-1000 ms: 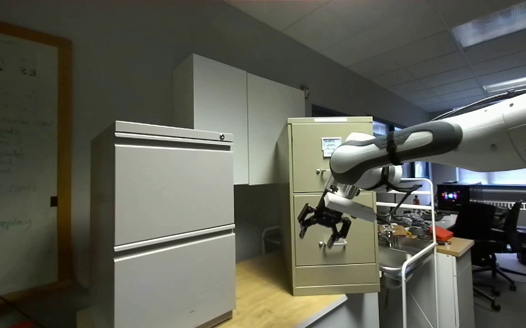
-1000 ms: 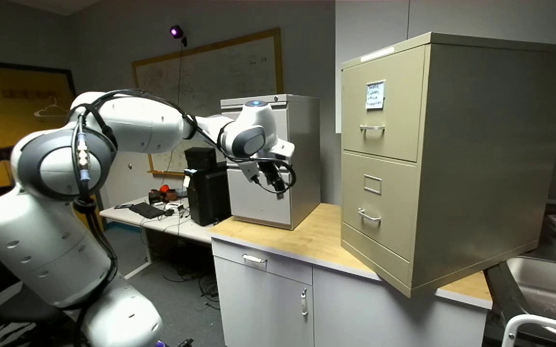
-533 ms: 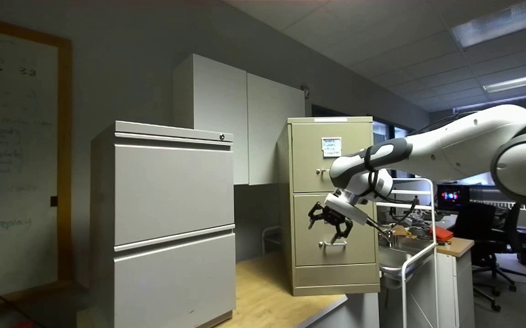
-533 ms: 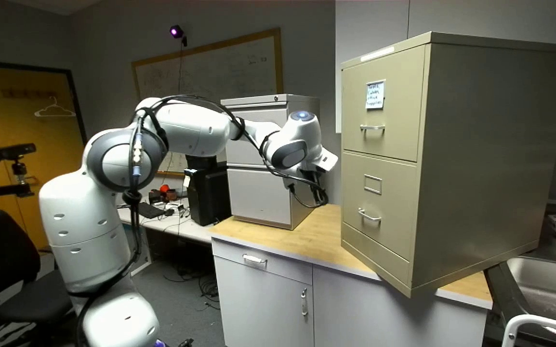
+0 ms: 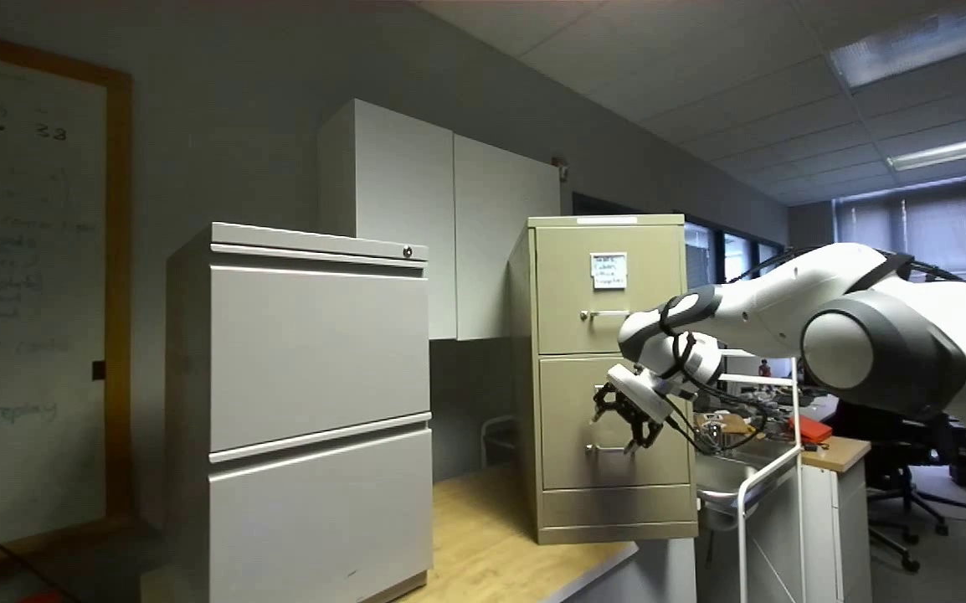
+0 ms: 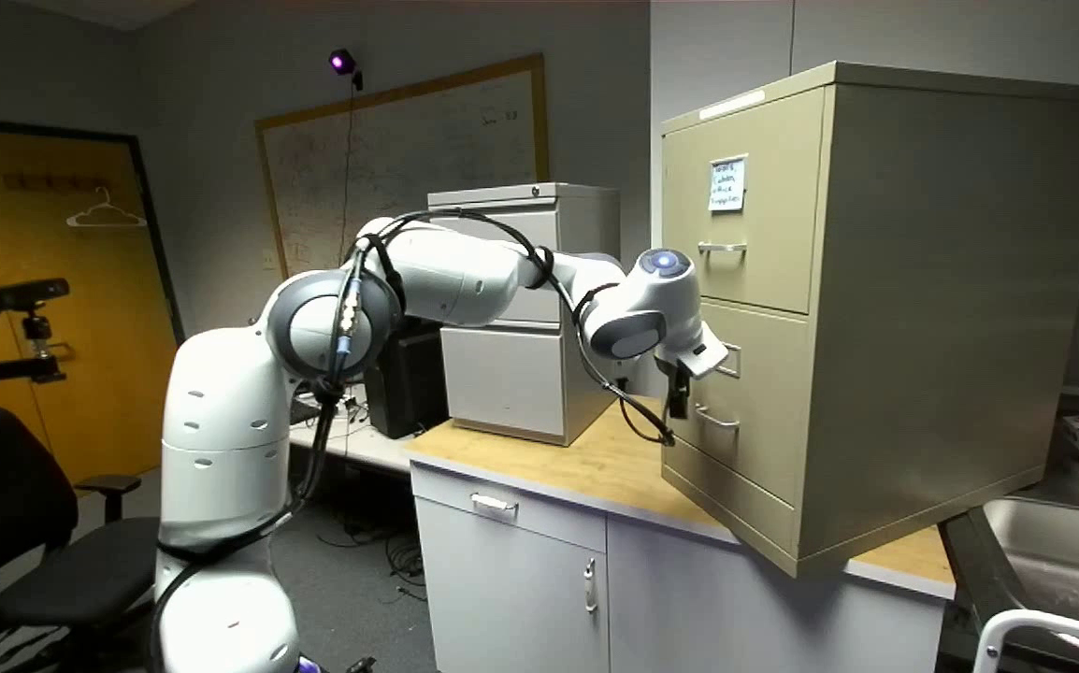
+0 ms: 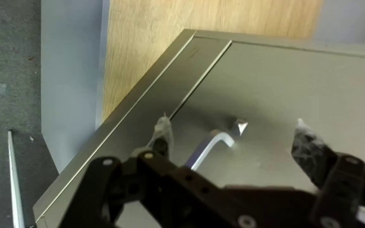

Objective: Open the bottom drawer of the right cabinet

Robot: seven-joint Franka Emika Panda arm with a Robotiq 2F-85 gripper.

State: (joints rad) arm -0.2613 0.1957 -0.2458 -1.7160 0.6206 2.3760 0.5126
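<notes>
The right cabinet, a beige two-drawer filing cabinet, stands on the counter in both exterior views. Its bottom drawer is shut flush and has a plain tan front; it also fills much of the wrist view. The drawer's silver handle appears between the fingers in the wrist view, nearer the left finger and partly covered by it. My gripper is open and empty in front of the handle. The exact gap to the handle is unclear.
The upper drawer with the white paper is shut above. A light-grey cabinet stands beside it on the wooden counter. A white metal rail and a sink lie on the other side.
The arm has swung and moved toward the beige cabinet, bringing the gripper from near the grey cabinet to in front of the bottom drawer's handle. The gripper stays open; both drawers stay shut.
</notes>
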